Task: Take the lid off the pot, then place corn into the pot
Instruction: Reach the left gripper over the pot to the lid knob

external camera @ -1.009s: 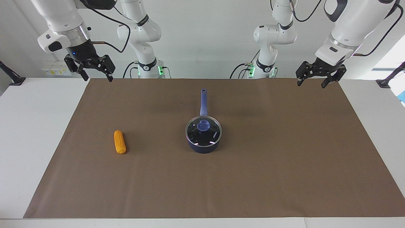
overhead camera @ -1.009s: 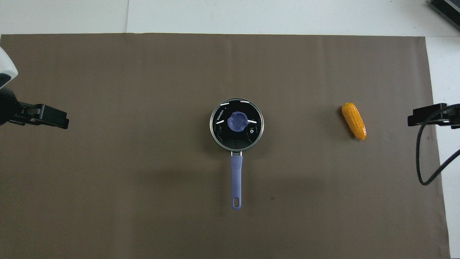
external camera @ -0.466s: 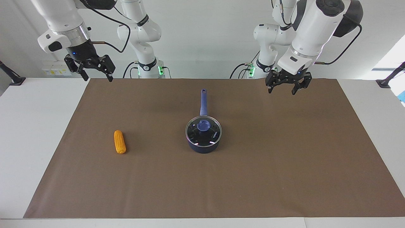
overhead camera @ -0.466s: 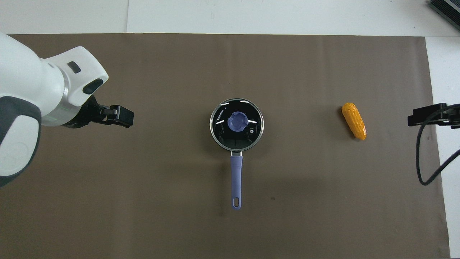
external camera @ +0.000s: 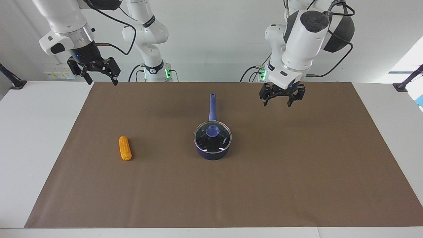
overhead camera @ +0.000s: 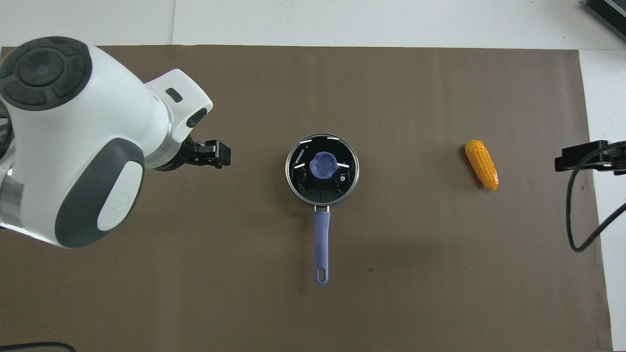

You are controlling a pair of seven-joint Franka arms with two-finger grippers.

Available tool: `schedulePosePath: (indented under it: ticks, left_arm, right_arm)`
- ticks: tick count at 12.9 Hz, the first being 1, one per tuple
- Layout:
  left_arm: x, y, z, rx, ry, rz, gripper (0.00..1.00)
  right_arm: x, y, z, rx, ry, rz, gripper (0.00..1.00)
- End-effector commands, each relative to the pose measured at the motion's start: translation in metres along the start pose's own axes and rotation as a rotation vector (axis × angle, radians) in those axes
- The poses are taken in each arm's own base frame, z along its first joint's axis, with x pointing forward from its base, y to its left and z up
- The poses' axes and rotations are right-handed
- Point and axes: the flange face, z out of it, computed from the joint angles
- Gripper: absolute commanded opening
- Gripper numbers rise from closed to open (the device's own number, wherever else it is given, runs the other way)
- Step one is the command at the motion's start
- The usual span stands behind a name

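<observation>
The dark blue pot (external camera: 211, 154) stands mid-mat with its long handle (overhead camera: 321, 239) pointing toward the robots. The glass lid (external camera: 218, 141) with its blue knob (overhead camera: 323, 165) sits on the pot. The yellow corn (external camera: 125, 148) (overhead camera: 481, 164) lies flat on the mat toward the right arm's end. My left gripper (external camera: 277, 103) (overhead camera: 215, 154) hangs open and empty over the mat, beside the pot on the left arm's side and apart from it. My right gripper (external camera: 102, 81) (overhead camera: 572, 157) waits open and empty over the mat's side edge at the right arm's end.
A brown mat (external camera: 297, 172) covers most of the white table (external camera: 33, 132), with bare white strips at both ends. A black cable (overhead camera: 574, 220) loops down beside the right gripper.
The left arm has swung in from the mat's side edge toward the pot and come lower, its gripper staying open. The right arm, pot, lid and corn have not moved.
</observation>
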Motion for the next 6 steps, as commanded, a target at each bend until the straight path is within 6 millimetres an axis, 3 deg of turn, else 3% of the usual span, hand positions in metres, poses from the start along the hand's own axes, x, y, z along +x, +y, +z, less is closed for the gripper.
schedulePosePath:
  ticks: [1,4,6]
  left_arm:
    - [0.001,0.03,0.023,0.036,0.013,-0.01,1.0]
    - [0.005,0.081,0.066,0.072,0.041,-0.046,1.0]
    - [0.006,0.098,0.083,0.072,0.046,-0.081,1.0]
  right_arm:
    - [-0.004,0.0,-0.003,0.0,0.003,0.015,1.0]
    - [-0.004,-0.001,-0.003,0.0,0.003,0.013,1.0]
    - [-0.004,0.0,-0.003,0.0,0.003,0.015,1.0]
